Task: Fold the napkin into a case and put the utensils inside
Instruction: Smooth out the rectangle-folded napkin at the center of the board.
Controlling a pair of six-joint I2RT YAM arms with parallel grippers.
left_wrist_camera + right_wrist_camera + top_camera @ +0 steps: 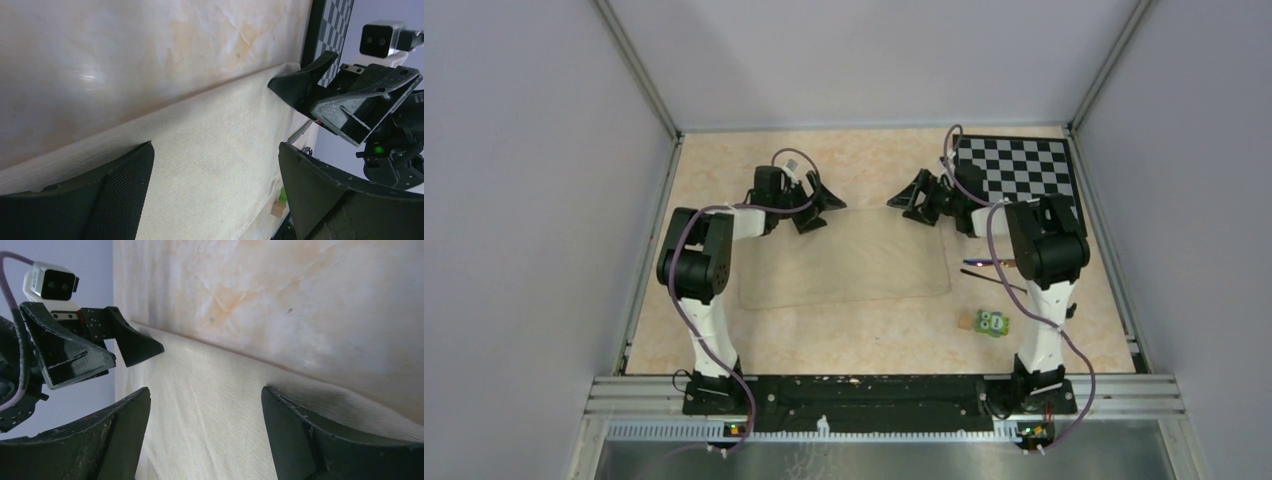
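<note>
A: Speckled tan bench (864,340) carried the thin beige-cream cloth napkin (844,258), flat, mid-surface. Claws?
B: Both gaped wide, empty, the left claw (817,207) and right claw (914,203) at its far edge. Soft, limp stuff — best pinched at the far corners.

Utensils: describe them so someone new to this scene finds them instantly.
Start at the black-and-white chessboard in the far right corner and come toward the near edge. Between the right edge of the napkin and the right arm lie the utensils. They are thin dark sticks, one with a purplish sheen, unlike the chunky green block lying nearer still.
</note>
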